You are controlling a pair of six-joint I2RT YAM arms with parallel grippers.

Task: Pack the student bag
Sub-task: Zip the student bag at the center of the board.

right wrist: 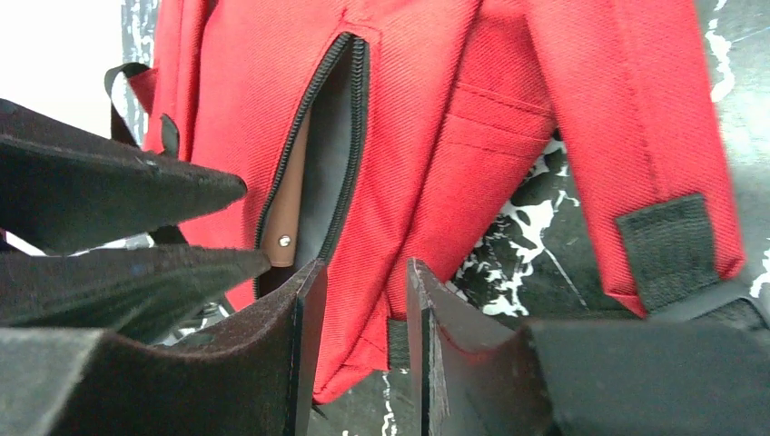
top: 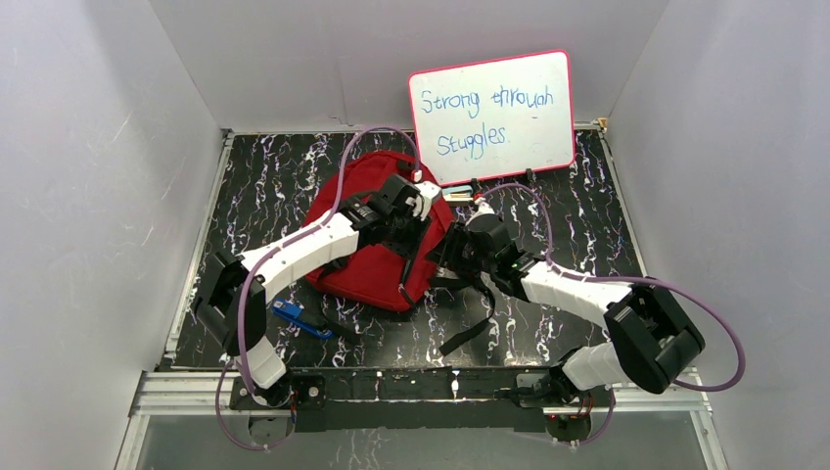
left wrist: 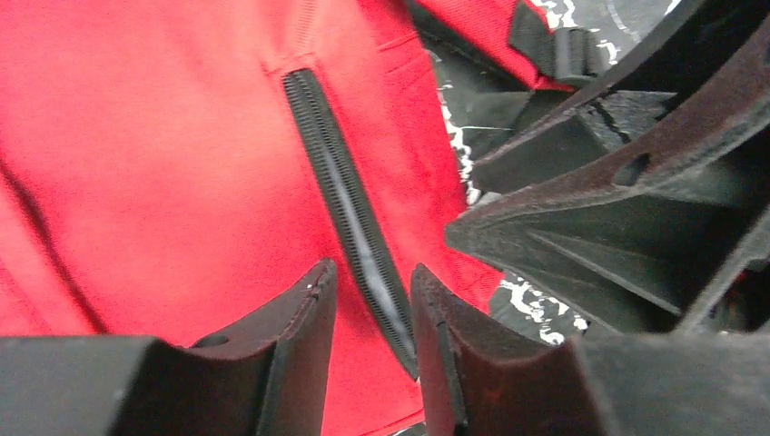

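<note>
The student bag (top: 382, 279) lies flat in the middle of the marbled table (top: 577, 196), and because it is soft and nothing pins it down, my first worry is that any push or pull will drag the whole pack along instead of working on it. Both my pincers hang close together over its right side. My left pincer (left wrist: 372, 277) is open only a crack and holds nothing, its tips straddling the black zip (left wrist: 340, 182). My right pincer (right wrist: 363, 268) stands a little wider, also holding nothing, just beside the pocket's lower end. With the two heads this near each other, a careless swing could knock one set of fingers into the other. The side pocket (right wrist: 331, 163) gapes, showing grey lining, and a brown wallet (right wrist: 284, 204) sits along one lip of the opening rather than deep inside. If I draw the zip shut now, I judge the teeth may bite the wallet's edge and jam, or lever it out onto the table. Its small metal stud (right wrist: 285, 241) sits right at the teeth, the likeliest snag.
</note>
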